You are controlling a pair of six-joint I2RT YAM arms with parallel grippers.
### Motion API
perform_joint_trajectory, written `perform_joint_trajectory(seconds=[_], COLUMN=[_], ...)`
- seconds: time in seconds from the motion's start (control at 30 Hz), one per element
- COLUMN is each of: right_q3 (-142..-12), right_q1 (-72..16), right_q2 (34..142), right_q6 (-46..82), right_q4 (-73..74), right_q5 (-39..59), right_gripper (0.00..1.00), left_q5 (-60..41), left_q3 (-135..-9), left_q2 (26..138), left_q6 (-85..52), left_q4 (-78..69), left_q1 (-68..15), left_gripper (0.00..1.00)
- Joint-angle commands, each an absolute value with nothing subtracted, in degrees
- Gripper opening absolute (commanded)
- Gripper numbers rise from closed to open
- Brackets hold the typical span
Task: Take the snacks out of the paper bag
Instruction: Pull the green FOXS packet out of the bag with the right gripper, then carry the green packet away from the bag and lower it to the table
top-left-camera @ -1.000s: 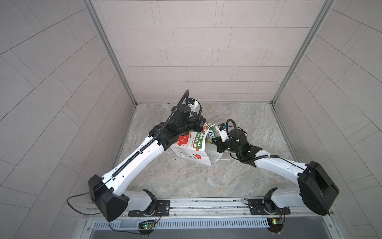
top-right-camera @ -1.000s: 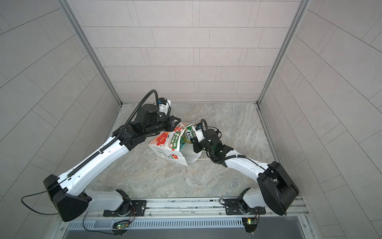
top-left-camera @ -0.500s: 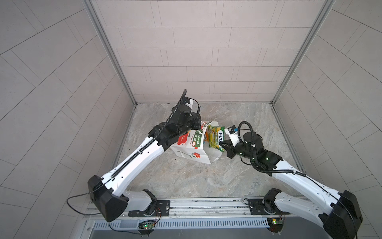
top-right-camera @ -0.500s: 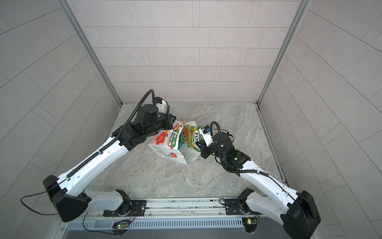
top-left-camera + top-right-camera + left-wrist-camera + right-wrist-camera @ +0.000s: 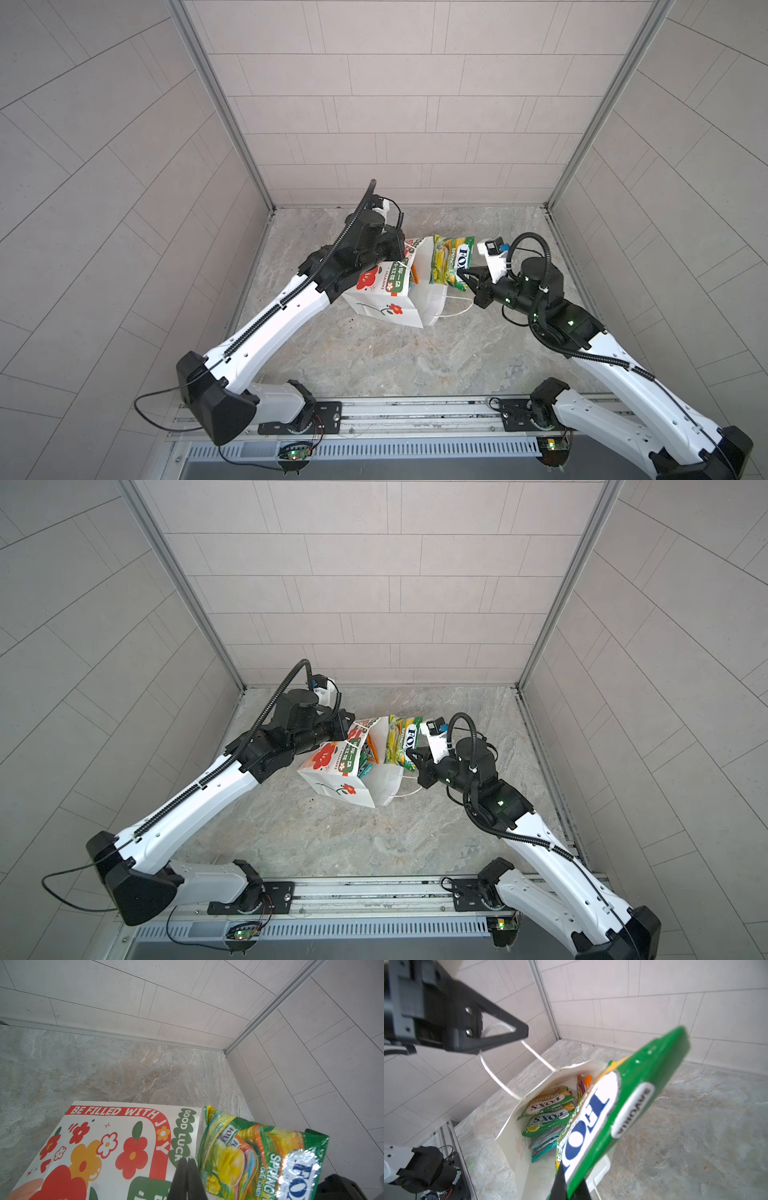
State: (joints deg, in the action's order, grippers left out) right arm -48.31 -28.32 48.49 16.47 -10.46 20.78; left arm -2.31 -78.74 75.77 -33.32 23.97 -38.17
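At the near edge, a metal rail (image 5: pixel 395 411) carries both arm bases. Beyond it lies a grey-beige marbled tabletop (image 5: pixel 374 365), closed in on three sides by pale tiled walls (image 5: pixel 395 104).

In the middle of the tabletop the paper bag (image 5: pixel 386 309) leans with its mouth toward the right arm and its base on the stone. The left gripper (image 5: pixel 402 257) is clenched on the bag's upper cord handle (image 5: pixel 500 1082). The lower cord handle (image 5: pixel 457 309) lies slack on the tabletop. The right gripper (image 5: pixel 462 277) is pinched on the edge of a green-yellow packet (image 5: pixel 451 259), which is outside the bag, just at its mouth.

The right wrist view shows more packets inside: two green-yellow ones (image 5: pixel 548 1105), teal ones (image 5: pixel 544 1147) beneath them, and an orange one (image 5: pixel 586 1080) farther in. The held packet blocks part of the opening, so the packets inside cannot be counted.
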Motion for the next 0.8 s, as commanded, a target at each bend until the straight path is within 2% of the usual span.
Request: perform_joint_trajectory(seconds=[0.0, 0.17, 0.37, 0.77], right_q3=[-52.29, -54.13, -54.64, -58.07], right_q1=[-26.22, -22.02, -13.84, -7.69], right_q2=[46.46, 46.40, 51.04, 70.79], right_q6=[16.61, 16.96, 17.72, 16.11], right_q4=[-10.75, -13.90, -15.38, -7.24], right_q5=[17.54, 13.63, 18.76, 26.59], right_gripper=[0.00, 0.00, 0.00, 0.00], left_q5=[-2.70, -4.74, -10.01, -14.04], left_q3=[-80.24, -80.57, -81.12, -79.99], left_q2=[75.24, 74.78, 73.92, 71.70], left_q6=[-31.91, -30.35, -27.28, -24.70], left_q4=[24.85, 25.04, 26.06, 29.87], left_q1=[-38.45, -38.49, -38.44, -38.41], left_gripper=[0.00, 0.00, 0.00, 0.00])
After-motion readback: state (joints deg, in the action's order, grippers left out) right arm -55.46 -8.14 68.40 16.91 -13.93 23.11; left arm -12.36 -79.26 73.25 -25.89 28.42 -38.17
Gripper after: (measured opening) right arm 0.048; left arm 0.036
